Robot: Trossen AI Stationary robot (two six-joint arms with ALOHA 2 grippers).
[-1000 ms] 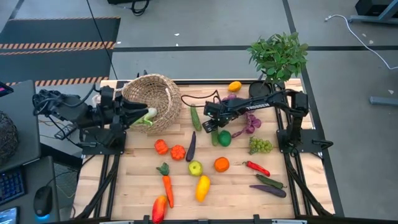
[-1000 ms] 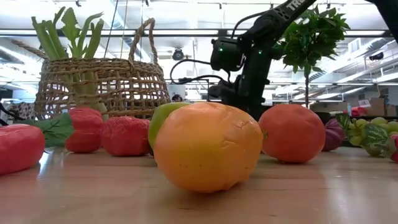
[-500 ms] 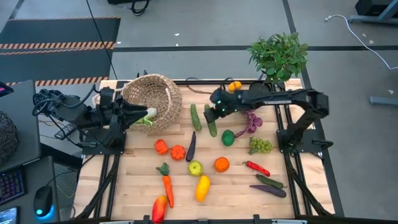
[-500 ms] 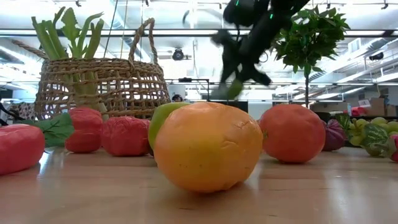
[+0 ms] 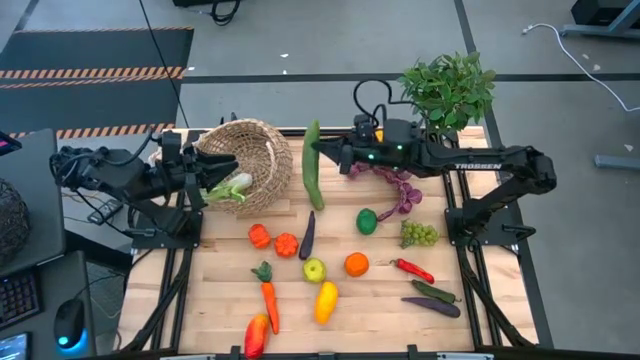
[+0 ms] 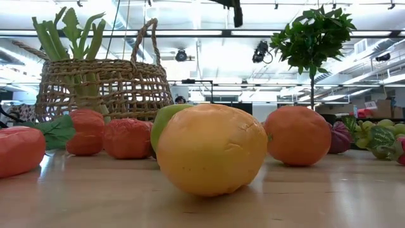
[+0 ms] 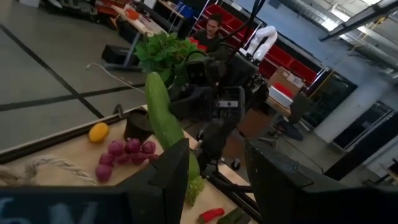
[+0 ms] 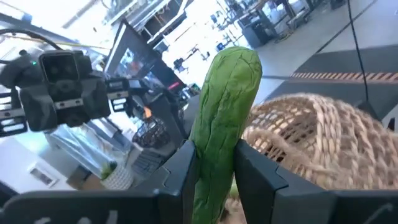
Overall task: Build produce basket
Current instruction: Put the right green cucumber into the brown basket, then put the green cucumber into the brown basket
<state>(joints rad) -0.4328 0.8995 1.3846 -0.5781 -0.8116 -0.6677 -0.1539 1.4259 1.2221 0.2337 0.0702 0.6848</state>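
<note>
the right pincer [image 5: 322, 152] is clamped on a long green cucumber [image 5: 311, 165], which it carries in the air near the far edge of the bench [image 5: 230, 290], just beside the basket [image 5: 245, 158]; in the right wrist view the cucumber [image 8: 225, 124] stands up between the two dark fingers [image 8: 180, 171], gripped near its upper end, so most of its length hangs below; a grip that high could let it pivot or slide out if the arm swings sharply. the basket sits at the far left corner of the bench, upright with its mouth up, and the left pincer [image 5: 207, 175] is above it with the fingers part-way apart; from above it seems to hold the rim beside a leek [image 5: 230, 188], though i cannot tell exactly what it grips. if that hold slips, the basket may roll or shift just as the cucumber comes in.

the cucumber is long against the basket's mouth; brought in crosswise it could catch on the rim or the looped handle [image 6: 144, 41] and fall back on the bench; let go too high, it might bounce out or knock the leek loose. the two arms are close here, so a collision at the rim is a risk too. the rest of the produce, such as the orange [image 5: 356, 264] and carrot [image 5: 268, 300], lies spread over the middle and near side, well clear.
</note>
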